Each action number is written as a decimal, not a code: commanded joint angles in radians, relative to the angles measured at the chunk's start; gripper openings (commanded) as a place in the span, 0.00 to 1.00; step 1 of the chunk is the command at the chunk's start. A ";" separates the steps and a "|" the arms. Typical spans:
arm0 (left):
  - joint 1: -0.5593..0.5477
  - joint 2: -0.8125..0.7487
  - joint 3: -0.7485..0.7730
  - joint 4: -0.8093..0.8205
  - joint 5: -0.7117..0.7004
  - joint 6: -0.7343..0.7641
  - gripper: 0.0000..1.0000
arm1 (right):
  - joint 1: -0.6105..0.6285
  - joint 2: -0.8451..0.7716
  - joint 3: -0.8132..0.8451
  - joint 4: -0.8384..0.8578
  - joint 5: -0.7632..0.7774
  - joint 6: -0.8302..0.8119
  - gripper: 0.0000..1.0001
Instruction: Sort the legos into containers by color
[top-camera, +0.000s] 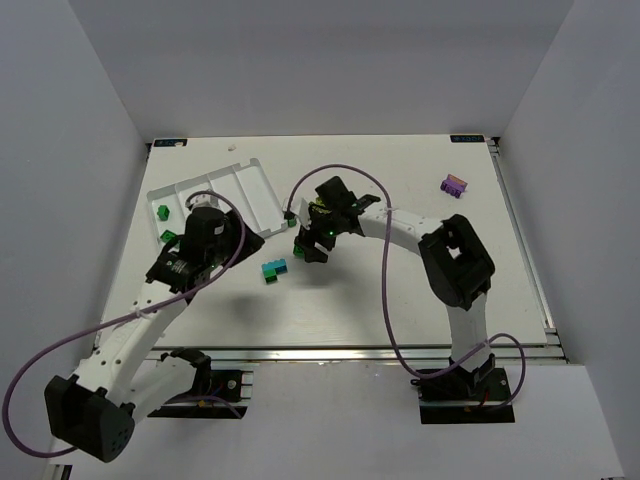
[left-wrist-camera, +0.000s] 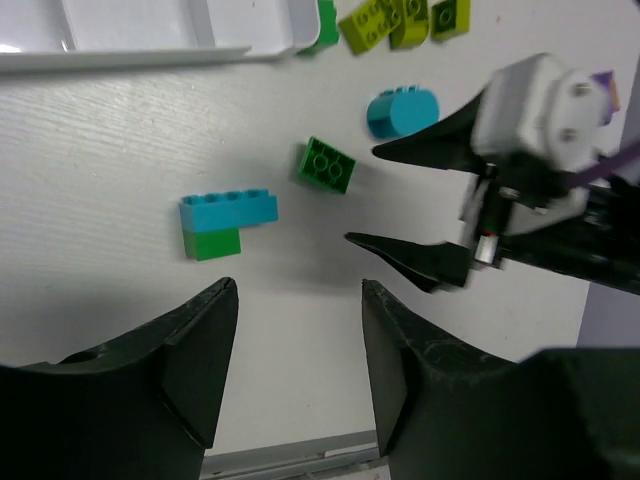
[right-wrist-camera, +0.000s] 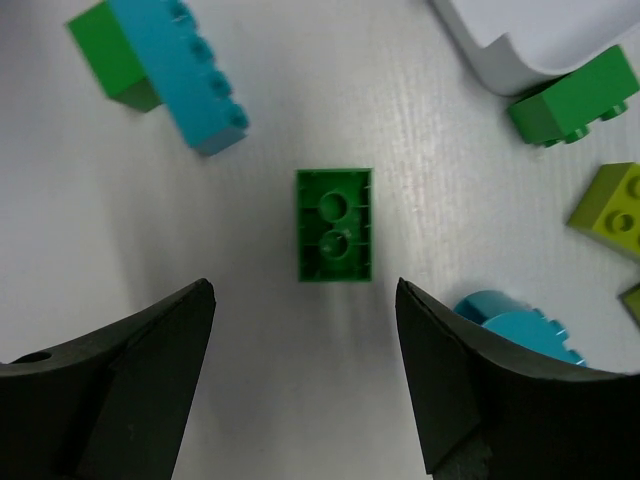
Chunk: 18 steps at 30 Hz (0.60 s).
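Fingers (right-wrist-camera: 130, 390) of right arm (top-camera: 400, 224) hang spread above dark green brick (right-wrist-camera: 334, 225).

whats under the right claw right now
A dark green brick lies on the table below the open right claw, between its fingers, untouched. The brick's face against the table is hidden.

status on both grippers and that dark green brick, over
Right gripper open, empty, lined up above dark green brick on table, not touching. Left gripper open, empty. Cyan round brick close beside one right finger.
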 joint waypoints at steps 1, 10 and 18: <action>-0.003 -0.060 0.073 -0.092 -0.093 -0.019 0.63 | 0.001 0.050 0.098 0.055 0.057 -0.049 0.78; -0.004 -0.154 0.044 -0.121 -0.124 -0.069 0.64 | 0.033 0.178 0.209 0.017 0.068 -0.094 0.74; -0.004 -0.178 0.075 -0.132 -0.159 -0.054 0.64 | 0.047 0.202 0.189 -0.007 0.074 -0.094 0.51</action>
